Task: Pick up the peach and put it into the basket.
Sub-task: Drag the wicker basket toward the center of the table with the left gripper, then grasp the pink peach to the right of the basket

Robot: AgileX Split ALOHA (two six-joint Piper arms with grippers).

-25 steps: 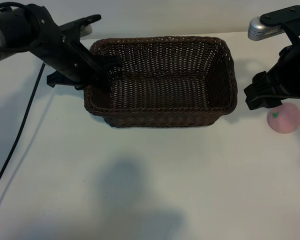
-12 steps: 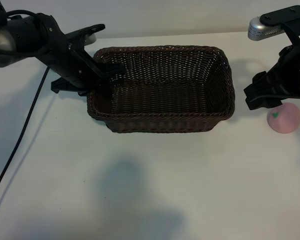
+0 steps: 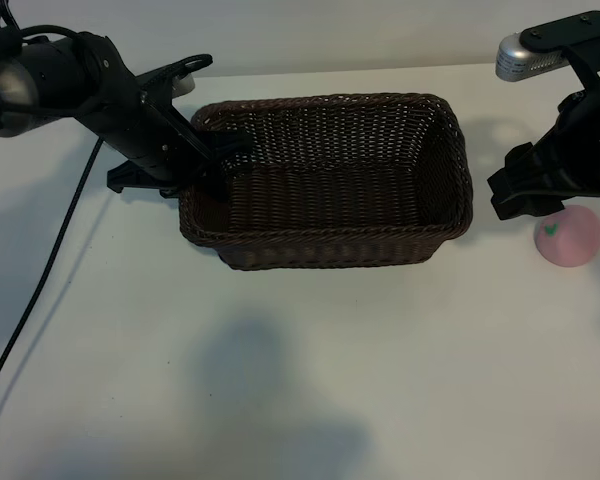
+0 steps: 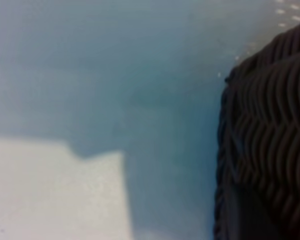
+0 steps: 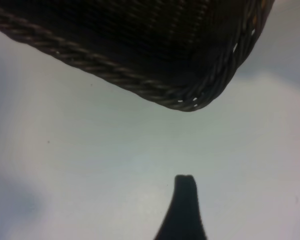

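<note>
The dark-brown woven basket [image 3: 330, 250] stands at mid-table. My left gripper [image 3: 212, 160] straddles its left rim, one finger inside and one outside, shut on the rim. The left wrist view shows only the basket wall [image 4: 265, 125] close up beside bare table. The pale-pink peach [image 3: 570, 238] lies on the table right of the basket, outside it. My right gripper [image 3: 525, 198] hovers open just left of and above the peach, holding nothing. In the right wrist view one dark fingertip [image 5: 184, 200] shows over bare table, with a basket corner [image 5: 190, 100] beyond it.
A black cable [image 3: 40, 270] runs down the table's left side from the left arm. The right arm's silver link [image 3: 525, 55] sits at the far right. White table [image 3: 300, 380] stretches in front of the basket, crossed by a soft shadow.
The basket has slid a little toward the front and right, along with my left gripper on its rim. The right arm and the peach have not moved.
</note>
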